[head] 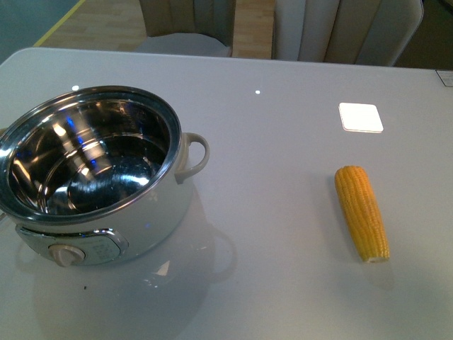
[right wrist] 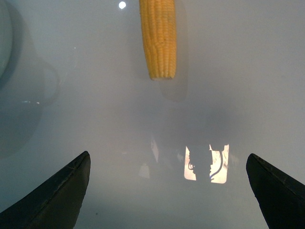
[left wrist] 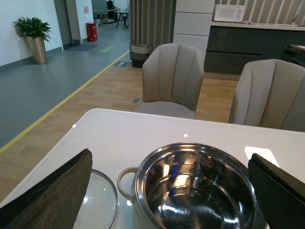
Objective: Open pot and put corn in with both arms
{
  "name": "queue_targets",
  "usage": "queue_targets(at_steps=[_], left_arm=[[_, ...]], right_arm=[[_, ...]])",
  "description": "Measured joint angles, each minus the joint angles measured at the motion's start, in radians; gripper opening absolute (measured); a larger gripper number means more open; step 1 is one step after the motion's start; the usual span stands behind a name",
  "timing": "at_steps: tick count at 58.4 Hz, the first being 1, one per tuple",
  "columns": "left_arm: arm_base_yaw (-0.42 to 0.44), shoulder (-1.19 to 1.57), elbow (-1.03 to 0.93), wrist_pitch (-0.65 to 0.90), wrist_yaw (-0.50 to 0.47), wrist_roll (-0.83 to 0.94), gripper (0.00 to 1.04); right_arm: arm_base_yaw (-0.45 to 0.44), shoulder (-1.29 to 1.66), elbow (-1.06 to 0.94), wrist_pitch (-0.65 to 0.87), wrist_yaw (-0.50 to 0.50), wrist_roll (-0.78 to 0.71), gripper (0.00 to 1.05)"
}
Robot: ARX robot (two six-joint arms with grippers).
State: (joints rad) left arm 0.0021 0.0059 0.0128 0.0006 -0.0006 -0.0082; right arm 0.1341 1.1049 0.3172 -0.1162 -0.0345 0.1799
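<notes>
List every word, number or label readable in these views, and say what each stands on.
Nothing can be read for certain.
Inside the pot, stamped marks: too small to read.
Around the dial: no legible lettering.
On the far wall, a red sign: blurred.
</notes>
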Motion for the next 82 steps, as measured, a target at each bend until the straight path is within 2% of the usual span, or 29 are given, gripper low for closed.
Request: queue_targets(at_steps=[8,16,31,50,57,69,72,82], left_arm=[[0.000,0.000,0.000,0.000,0.000,0.000,0.98],[0.000,0.000,0.000,0.000,0.000,0.000,0.98],[0.000,0.000,0.000,0.000,0.000,0.000,0.98],[0.000,0.000,0.000,0.000,0.000,0.000,0.98],[0.000,0.000,0.000,0.000,0.000,0.000,0.98],[0.000,0.000,0.000,0.000,0.000,0.000,0.98],[0.000,0.000,0.000,0.000,0.000,0.000,0.98],[0.000,0.000,0.000,0.000,0.000,0.000,0.98]], right_arm=[[0.065,0.373,0.111,0.256,0.034,-0.004,0.96],[0.077,0.693,0.230,0.377,0.084,-0.029,0.96],[0.061,0.916,0.330,0.437,0.098,-0.068,0.96],[0.055,1.035,0.441,0.444,0.099,-0.082,0.95],[0.058,1.081,0.469,0.444,0.102,-0.095,0.89],[0.069,1.111,0.483,0.438,0.101,-0.107,0.59],[0.072,1.112,0.484,0.437,0.099,-0.111,0.47],[0.080,1.095,0.473,0.436,0.084,-0.115,0.30]])
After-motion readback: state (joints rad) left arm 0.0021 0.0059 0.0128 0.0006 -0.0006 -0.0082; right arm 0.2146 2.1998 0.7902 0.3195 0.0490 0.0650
